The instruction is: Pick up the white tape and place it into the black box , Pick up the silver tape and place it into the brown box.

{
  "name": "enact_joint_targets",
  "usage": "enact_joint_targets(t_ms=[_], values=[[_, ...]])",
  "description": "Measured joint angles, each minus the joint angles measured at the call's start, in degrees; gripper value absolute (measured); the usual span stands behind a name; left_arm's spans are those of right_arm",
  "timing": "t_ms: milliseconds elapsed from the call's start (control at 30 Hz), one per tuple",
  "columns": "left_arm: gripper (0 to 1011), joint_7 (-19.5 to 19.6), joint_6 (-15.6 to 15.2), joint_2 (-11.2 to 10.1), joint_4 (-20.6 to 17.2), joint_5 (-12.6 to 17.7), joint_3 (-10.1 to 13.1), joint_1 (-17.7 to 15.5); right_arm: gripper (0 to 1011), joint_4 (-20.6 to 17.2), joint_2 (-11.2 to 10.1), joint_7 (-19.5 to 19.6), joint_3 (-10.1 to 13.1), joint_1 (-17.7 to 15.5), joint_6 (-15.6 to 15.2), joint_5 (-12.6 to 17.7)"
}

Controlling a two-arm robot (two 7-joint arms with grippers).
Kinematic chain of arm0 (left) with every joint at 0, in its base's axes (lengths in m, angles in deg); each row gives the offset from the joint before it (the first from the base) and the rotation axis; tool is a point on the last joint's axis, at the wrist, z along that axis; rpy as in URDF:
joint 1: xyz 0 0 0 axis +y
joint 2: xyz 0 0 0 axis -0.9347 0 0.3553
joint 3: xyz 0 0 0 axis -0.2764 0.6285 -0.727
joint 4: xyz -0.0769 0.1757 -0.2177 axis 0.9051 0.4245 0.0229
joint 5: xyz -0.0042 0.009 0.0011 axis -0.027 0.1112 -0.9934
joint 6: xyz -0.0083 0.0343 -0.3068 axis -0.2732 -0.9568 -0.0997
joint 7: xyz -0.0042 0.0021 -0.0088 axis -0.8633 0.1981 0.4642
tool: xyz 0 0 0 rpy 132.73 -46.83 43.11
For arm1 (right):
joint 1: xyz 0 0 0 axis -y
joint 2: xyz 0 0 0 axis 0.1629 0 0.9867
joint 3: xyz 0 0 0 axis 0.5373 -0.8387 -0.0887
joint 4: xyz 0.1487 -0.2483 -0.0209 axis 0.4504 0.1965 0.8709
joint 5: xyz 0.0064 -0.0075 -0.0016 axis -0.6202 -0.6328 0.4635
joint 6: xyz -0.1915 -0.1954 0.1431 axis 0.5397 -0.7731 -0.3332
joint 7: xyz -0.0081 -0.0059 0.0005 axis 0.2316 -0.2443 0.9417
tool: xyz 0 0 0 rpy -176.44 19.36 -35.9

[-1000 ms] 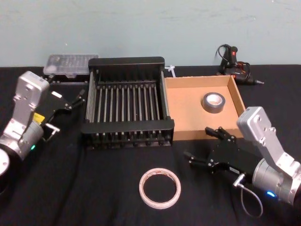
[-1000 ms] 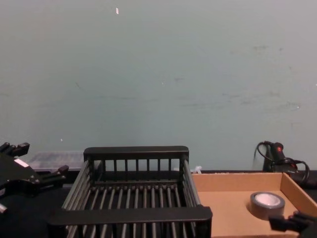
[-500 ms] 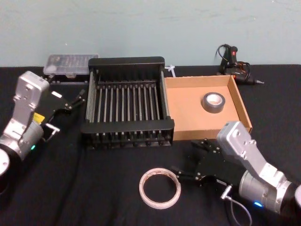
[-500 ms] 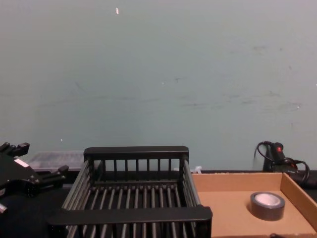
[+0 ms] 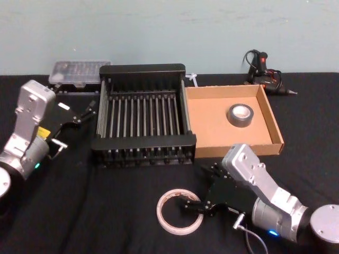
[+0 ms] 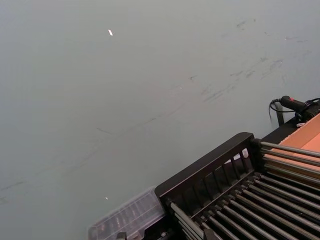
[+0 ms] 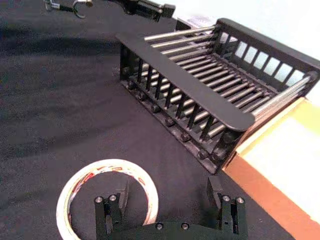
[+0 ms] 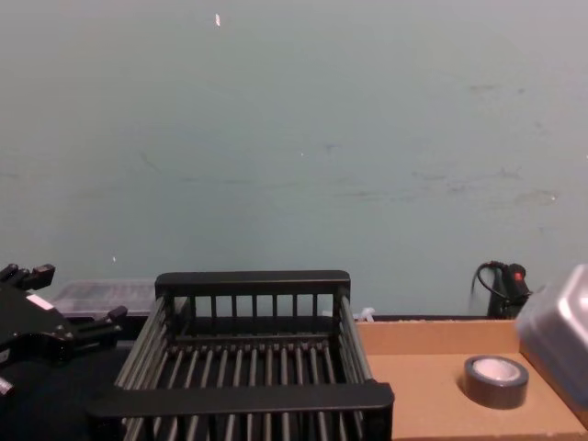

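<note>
The black box (image 5: 143,114) sits mid-tabletop (image 5: 79,211). A clear plastic case (image 5: 79,73) lies behind its left corner and a glue gun (image 5: 263,71) beyond the brown box (image 5: 212,119), which touches its right side and holds the silver tape (image 5: 241,115). Bare cloth lies open in front, where the white tape (image 5: 179,211) rests flat. The right gripper (image 5: 204,194) has its jaws spread wide, one finger (image 7: 120,200) over the ring's right rim, holding nothing. The left gripper (image 5: 79,114) hangs left of the black box, jaws parted and empty.

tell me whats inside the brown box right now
Just the silver tape, lying flat toward the far right corner of the brown box. The rest of its floor is bare cardboard; nothing covers it.
</note>
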Motion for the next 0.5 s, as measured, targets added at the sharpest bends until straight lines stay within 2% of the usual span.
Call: enact_joint_targets(t_ms=[500], values=[[1001,0.0,0.0,0.0,0.0,0.0,0.0,0.0,1002,3.1,1.6,-0.3,-0.9,1.0,-0.3,-1.7]])
